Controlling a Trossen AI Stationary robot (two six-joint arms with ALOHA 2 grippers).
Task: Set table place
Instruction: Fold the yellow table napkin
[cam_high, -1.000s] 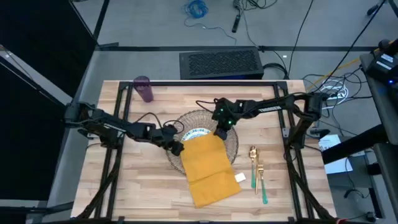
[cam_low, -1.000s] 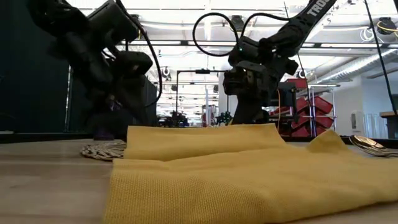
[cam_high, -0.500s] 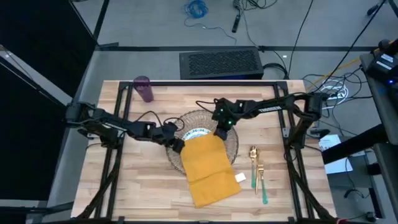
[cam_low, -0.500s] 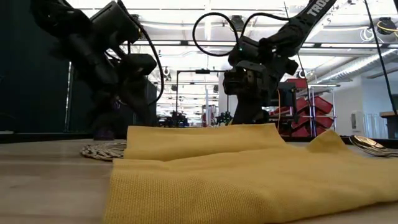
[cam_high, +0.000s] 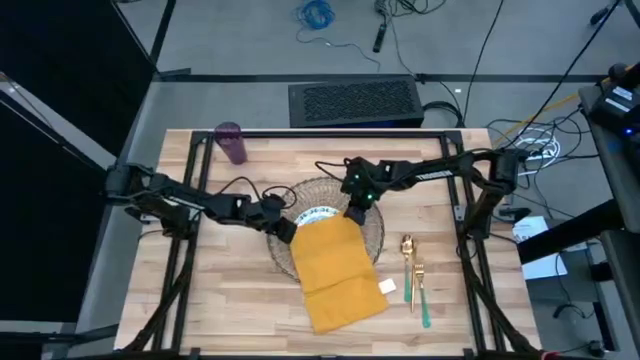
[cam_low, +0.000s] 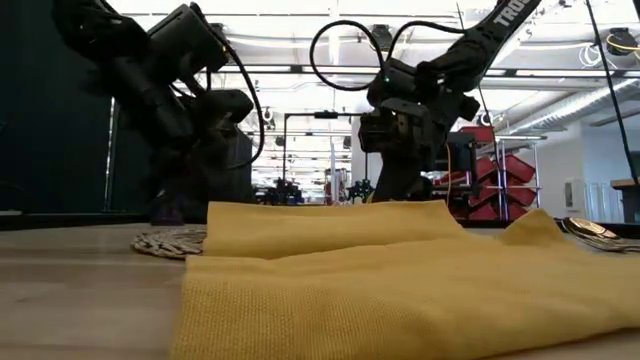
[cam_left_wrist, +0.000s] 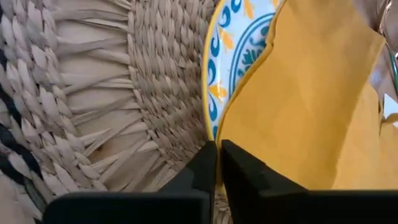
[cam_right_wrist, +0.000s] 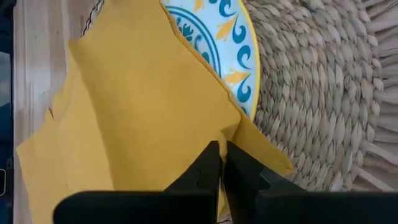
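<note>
A mustard-yellow napkin (cam_high: 335, 270) lies with its far end over the teal-patterned plate (cam_high: 316, 212) and the round straw mat (cam_high: 372, 232), and its near part on the table (cam_high: 220, 290). My left gripper (cam_high: 288, 231) is shut on the napkin's far left corner, and my right gripper (cam_high: 352, 214) is shut on its far right corner. The gold fork and spoon (cam_high: 413, 275) lie on the wood to the right of the mat. The purple cup (cam_high: 232, 143) stands at the far left. My left gripper pinches the napkin's far left corner (cam_left_wrist: 229, 130) between its two fingers, beside the plate's rim (cam_left_wrist: 211, 93). It comes in slanting down from the table's left. My right gripper pinches the napkin's far right corner (cam_right_wrist: 235, 132) between its two fingers, slanting down from the far right. The corner is over the mat (cam_right_wrist: 311, 93), and the rest of the cloth lies slack toward the near edge.
A thin black frame (cam_high: 330, 133) runs round the tabletop. A black grille box (cam_high: 355, 103) sits beyond the far edge. There is bare wood left of the napkin and along the near edge.
My left gripper has edged toward the table's right edge, onto the napkin's far left corner, and has shut on it. The napkin's left part has shifted slightly with it. My right gripper has kept its hold.
</note>
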